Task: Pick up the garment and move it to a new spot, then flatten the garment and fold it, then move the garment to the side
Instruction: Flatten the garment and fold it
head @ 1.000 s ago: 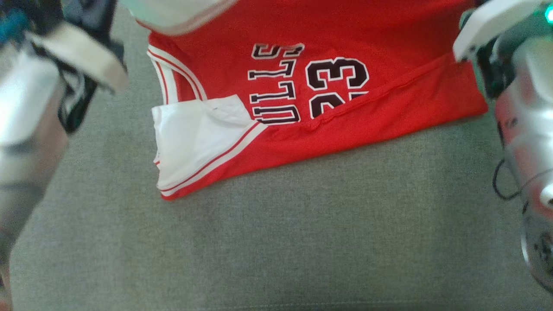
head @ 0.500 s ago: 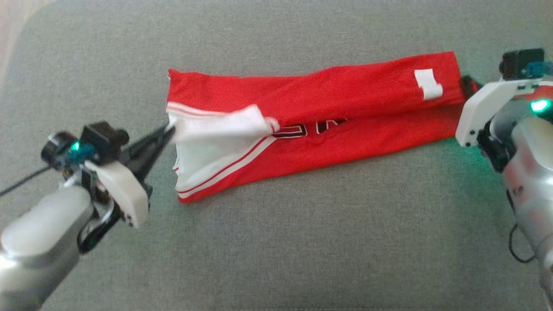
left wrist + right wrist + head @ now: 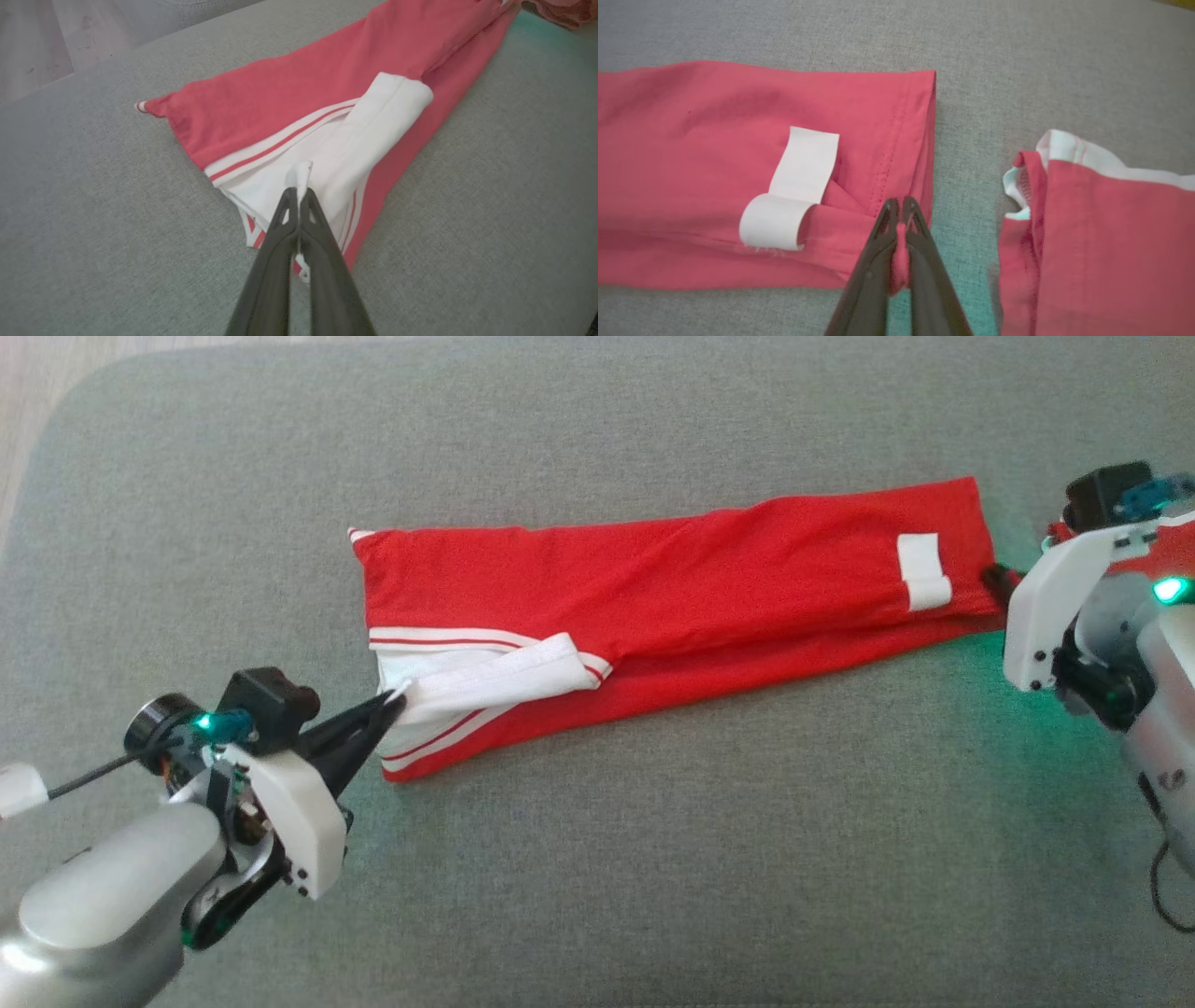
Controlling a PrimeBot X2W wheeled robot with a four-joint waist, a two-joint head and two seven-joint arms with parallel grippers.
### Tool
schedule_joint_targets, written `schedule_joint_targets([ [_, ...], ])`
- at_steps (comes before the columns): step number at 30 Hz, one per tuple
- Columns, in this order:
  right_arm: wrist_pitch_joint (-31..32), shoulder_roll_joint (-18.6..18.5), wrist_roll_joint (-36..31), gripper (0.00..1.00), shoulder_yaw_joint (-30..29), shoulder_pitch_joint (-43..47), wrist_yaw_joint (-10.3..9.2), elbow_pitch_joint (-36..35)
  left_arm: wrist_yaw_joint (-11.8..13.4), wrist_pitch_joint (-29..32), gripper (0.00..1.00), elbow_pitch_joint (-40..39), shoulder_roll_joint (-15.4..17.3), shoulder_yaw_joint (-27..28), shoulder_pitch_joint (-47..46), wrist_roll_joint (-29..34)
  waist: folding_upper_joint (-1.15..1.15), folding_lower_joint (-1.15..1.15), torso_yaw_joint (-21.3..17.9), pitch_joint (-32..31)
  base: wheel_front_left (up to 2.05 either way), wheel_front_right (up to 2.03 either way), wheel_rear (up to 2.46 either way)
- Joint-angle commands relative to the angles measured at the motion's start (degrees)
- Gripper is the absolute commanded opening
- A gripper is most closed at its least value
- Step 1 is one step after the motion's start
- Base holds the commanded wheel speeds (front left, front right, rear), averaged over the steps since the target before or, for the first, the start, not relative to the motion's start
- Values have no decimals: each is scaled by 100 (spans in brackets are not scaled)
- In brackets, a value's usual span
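Head view: garment point(image 3: 672, 569) lies folded lengthwise on cushion point(image 3: 653, 877). Left gripper point(image 3: 396, 699) pinches its white shoulder edge, right gripper point(image 3: 992, 576) its hem. Folding in hand; next likely needs both corners released.

The jersey point(image 3: 289, 88) stretches from centre to upper right on a grey cushion point(image 3: 93, 210); the left gripper point(image 3: 297, 196), bottom centre, pinches its white panel point(image 3: 345, 144).

A grey cushion point(image 3: 653, 896) lies below, pale floor point(image 3: 23, 392) at upper left, and a white-edged red cloth point(image 3: 1106, 242) at right.
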Motion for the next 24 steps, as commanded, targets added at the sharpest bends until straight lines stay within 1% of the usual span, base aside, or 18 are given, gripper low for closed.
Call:
schedule_joint_targets([
  [1, 17, -115, 137, 100, 26, 131, -5, -156, 105, -59, 70, -58, 243, 245, -91, 16, 0, 0, -13, -34, 0, 0, 0],
  [2, -13, -116, 235, 100, 12, 148, -5, -226, 167, -133, 100, -37, 206, 269, -72, 24, 0, 0, -18, -62, 0, 0, 0],
  [5, -448, -142, 365, 100, -163, 110, -5, -372, 336, -379, 100, 37, 88, 395, -17, -36, 0, 0, -34, -161, 0, 0, 0],
  [7, -974, -101, 392, 100, -380, 82, -5, -445, 493, -674, 100, 42, -42, 596, -23, -128, 0, 0, -29, -241, 0, 0, 0],
  [9, -1555, 13, 339, 100, -595, 84, -5, -496, 681, -1060, 100, 28, -184, 822, -43, -171, 0, 0, -26, -313, 0, 0, 0],
  [11, -2116, 221, 272, 100, -777, 152, -5, -591, 915, -1486, 100, 52, -340, 1115, -17, -246, 0, 0, -42, -393, 0, 0, 0],
  [13, -2669, 431, 131, 100, -935, 251, -5, -700, 1148, -1715, 100, 39, -520, 1482, 65, -323, 0, 0, -59, -467, 0, 0, 0],
  [15, -3174, 677, -29, 100, -1083, 403, -5, -806, 1335, -1790, 100, -43, -716, 1922, 225, -315, 0, 0, -83, -543, 0, 0, 0],
  [17, -3534, 927, -246, 100, -1240, 579, -5, -915, 1484, -1798, 100, -277, -959, 2576, 474, -45, 0, 0, -106, -602, 0, 0, 0],
  [20, -3753, 1302, -776, 100, -1510, 934, -5, -1178, 1586, -1801, 100, -559, -1371, 3498, 1116, 492, 0, 0, -142, -689, 0, 0, 0],
  [22, -3786, 1583, -1112, 100, -1789, 1261, -5, -1424, 1516, -1802, 100, -684, -1661, 3968, 1567, 856, 0, 0, -146, -736, 0, 0, 0],
  [24, -3792, 1872, -1465, 100, -2157, 1647, -5, -1822, 1408, -1802, 100, -722, -1923, 4321, 1984, 1216, 0, 0, -138, -779, 0, 0, 0],
])
